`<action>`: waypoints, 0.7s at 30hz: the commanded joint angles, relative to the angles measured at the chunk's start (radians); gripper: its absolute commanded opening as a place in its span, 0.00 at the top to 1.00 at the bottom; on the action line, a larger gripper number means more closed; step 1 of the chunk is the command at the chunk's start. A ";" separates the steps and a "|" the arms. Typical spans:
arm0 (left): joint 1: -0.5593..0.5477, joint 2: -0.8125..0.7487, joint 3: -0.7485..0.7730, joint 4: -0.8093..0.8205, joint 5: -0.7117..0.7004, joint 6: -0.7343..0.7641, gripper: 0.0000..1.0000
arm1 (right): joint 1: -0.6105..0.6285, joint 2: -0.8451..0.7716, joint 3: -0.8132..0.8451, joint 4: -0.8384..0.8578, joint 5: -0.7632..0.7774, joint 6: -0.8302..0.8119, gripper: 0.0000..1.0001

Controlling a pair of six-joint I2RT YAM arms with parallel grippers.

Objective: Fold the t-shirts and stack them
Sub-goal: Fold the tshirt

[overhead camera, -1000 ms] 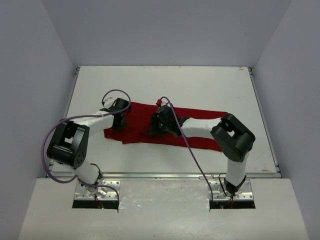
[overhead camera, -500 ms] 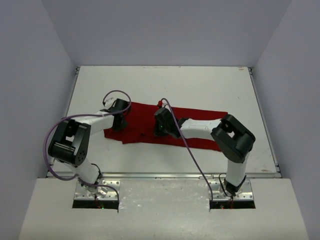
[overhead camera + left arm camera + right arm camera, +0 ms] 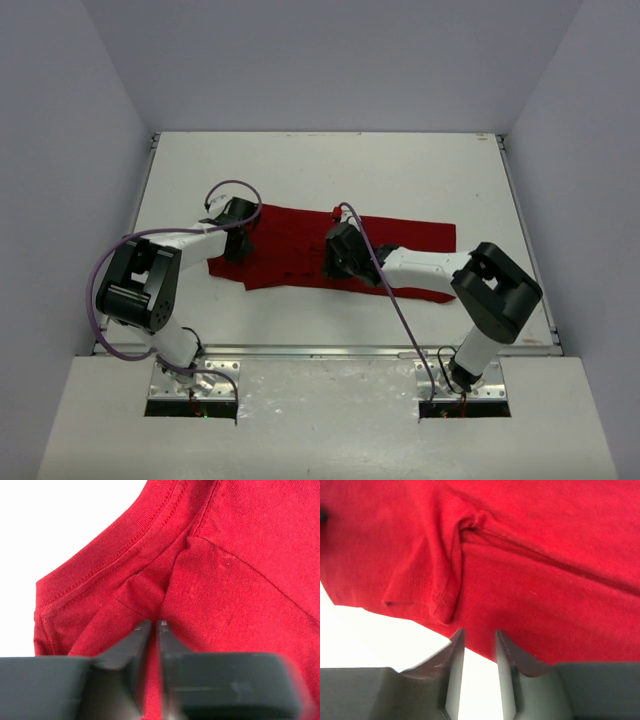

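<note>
On the left gripper (image 3: 154, 625), the jaws are pressing together on a raised ridge of the t-shirt (image 3: 240, 580), just inside its collar (image 3: 125, 545). I am reading this as a firm pinch on the cloth. This arm is keeping the same station at the t-shirt's left end across the last second.

The right gripper (image 3: 479, 632) is standing slightly parted and gripping nothing. Bare table (image 3: 350, 170) is showing through the gap, and the t-shirt's near edge is crossing right at the fingertips. A doubled-over hem (image 3: 445, 595) is lying just beyond them.

Change: over the last second the right gripper is travelling from the t-shirt's middle toward its right half and near edge, and its elbow is swinging out past the t-shirt's right end. The rumple at the t-shirt's middle is now looking flatter.

Position: the t-shirt is lying in a strip left to right, flat on the table, with both grippers over it.

Meaning for the task: I am judging this as the smoothing stage. The t-shirt is already folded lengthwise, and nothing is stacked. The left pinch is anchoring the collar end. The right gripper is lining up on the near edge, so closing there looks like the next requirement.

Containers: I am finding none in any view, so the t-shirt is resting directly on the table.
</note>
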 commanded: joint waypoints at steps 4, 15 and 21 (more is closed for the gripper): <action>0.014 -0.057 0.005 0.009 -0.010 0.000 0.78 | -0.005 0.035 0.094 0.045 -0.147 -0.106 0.59; 0.014 -0.079 0.002 -0.005 -0.006 0.000 0.74 | 0.001 0.223 0.276 -0.036 -0.189 -0.084 0.67; 0.014 -0.045 0.011 0.007 0.007 0.009 0.82 | 0.007 0.194 0.257 -0.094 -0.094 -0.077 0.88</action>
